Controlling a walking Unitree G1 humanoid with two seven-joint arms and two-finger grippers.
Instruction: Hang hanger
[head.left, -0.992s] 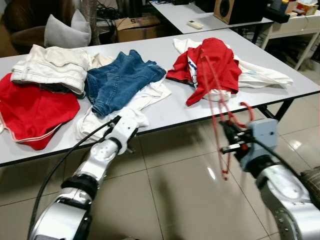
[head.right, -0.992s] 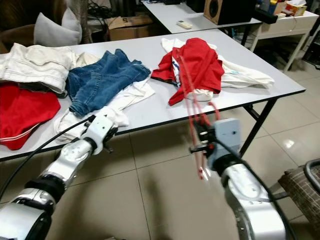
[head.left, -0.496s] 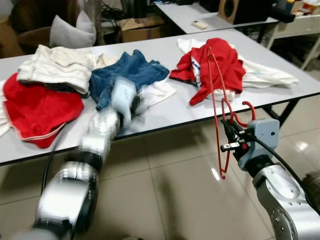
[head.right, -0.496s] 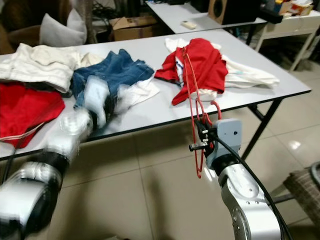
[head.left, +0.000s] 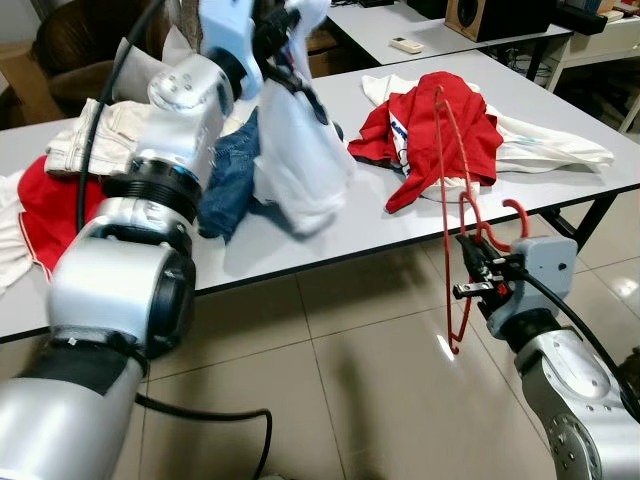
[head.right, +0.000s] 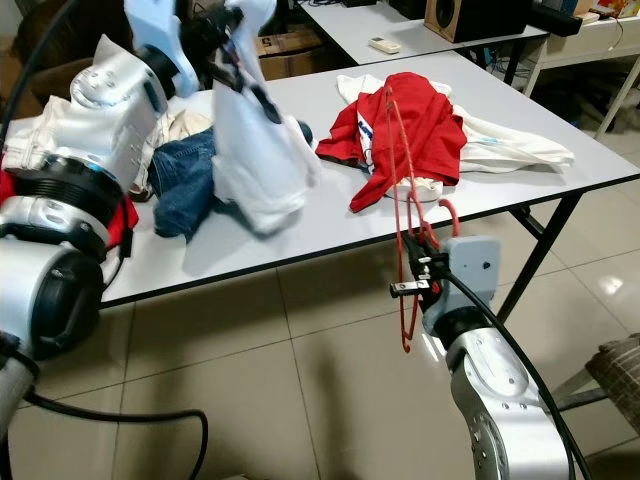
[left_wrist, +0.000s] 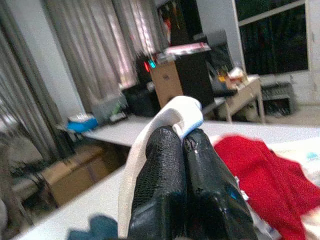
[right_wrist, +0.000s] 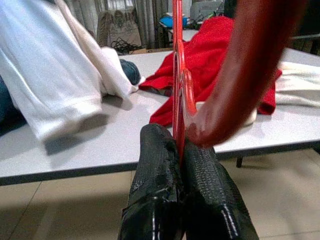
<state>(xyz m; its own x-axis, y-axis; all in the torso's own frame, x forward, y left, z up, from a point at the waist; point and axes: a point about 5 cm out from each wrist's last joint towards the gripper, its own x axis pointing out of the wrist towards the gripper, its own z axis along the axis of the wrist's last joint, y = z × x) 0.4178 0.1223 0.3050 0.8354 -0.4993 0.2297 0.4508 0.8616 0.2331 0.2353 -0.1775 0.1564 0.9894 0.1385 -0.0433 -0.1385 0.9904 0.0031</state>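
Nearest us, the right gripper (head.left: 472, 268) pinches the red hanger (head.left: 451, 200) upright just off the table (head.left: 340, 230) edge; farther back, the left gripper (head.left: 283, 25) is clamped on a white garment (head.left: 296, 150), lifted above the jeans (head.left: 225, 185).

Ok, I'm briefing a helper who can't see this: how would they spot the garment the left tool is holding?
Start at the long grey table strewn with clothes. Above its middle, the left tool is raised, shut on a white garment that hangs down toward the tabletop. It is the only piece lifted into the air; the jeans and red shirt lie flat.
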